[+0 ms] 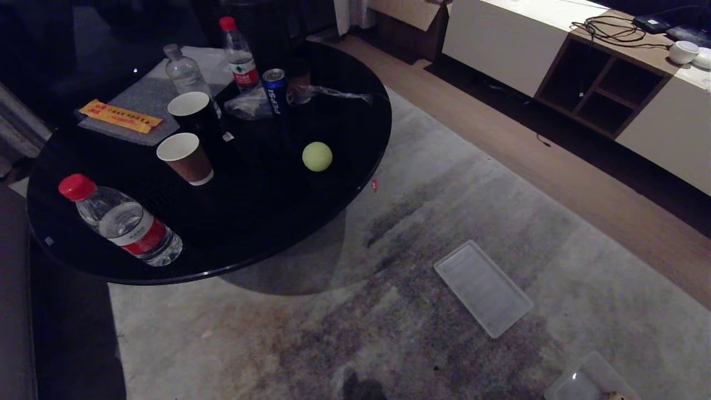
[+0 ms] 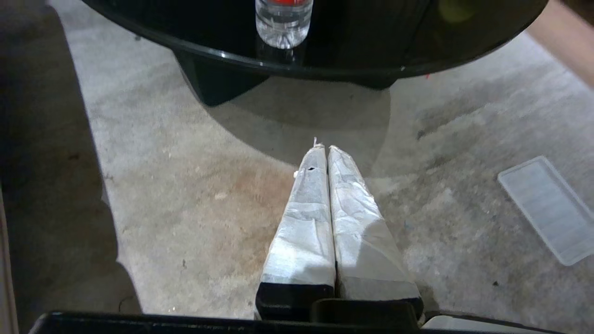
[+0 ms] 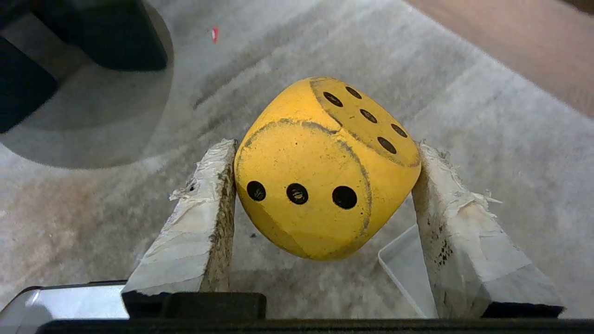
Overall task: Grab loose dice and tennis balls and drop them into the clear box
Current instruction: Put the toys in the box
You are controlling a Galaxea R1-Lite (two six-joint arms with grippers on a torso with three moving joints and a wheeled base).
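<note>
A yellow die (image 3: 320,171) with dark pips hangs above the carpet, my right gripper (image 3: 327,147) shut on it from both sides. Just beyond it, a corner of the clear box (image 3: 406,266) shows on the carpet. In the head view the clear box (image 1: 583,380) lies at the bottom right edge, with a small tan thing (image 1: 614,396) in it. One tennis ball (image 1: 317,156) rests on the black round table (image 1: 355,183). My left gripper (image 2: 323,148) hangs shut and empty over the carpet. Neither arm shows in the head view.
A flat ribbed translucent lid (image 1: 483,289) lies on the carpet right of the table. On the table stand water bottles (image 1: 125,222), two paper cups (image 1: 186,158), a Pepsi can (image 1: 275,89) and a yellow packet (image 1: 120,115). A white and wood cabinet (image 1: 605,83) runs along the far right.
</note>
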